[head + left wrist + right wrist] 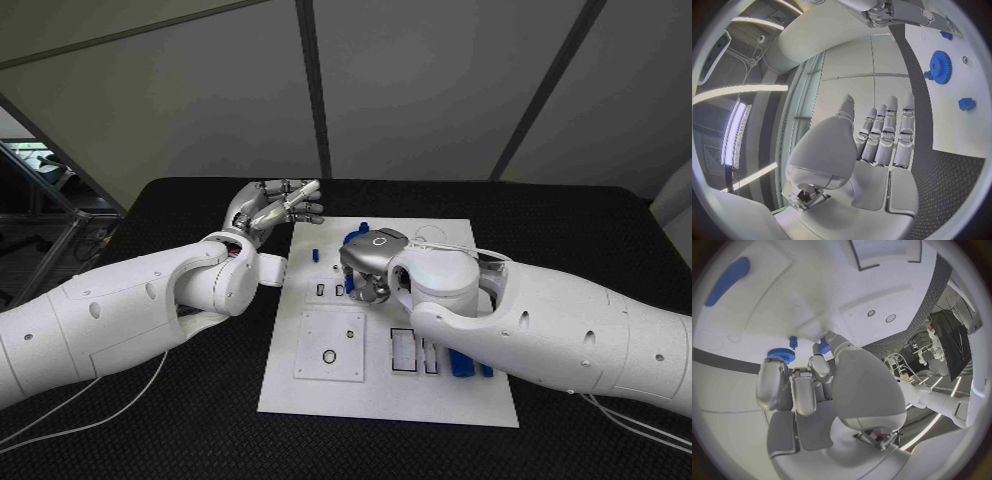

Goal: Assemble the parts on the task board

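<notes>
Board slots [343, 290] under right hand [372, 262] hidden; grasp unclear.

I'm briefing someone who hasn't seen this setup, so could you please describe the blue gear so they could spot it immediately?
Start at the white task board in the middle of the black table. Go to its far end, by the right hand. The blue gear lies flat there: a toothed round disc, unlike the small blue pegs nearby.
</notes>
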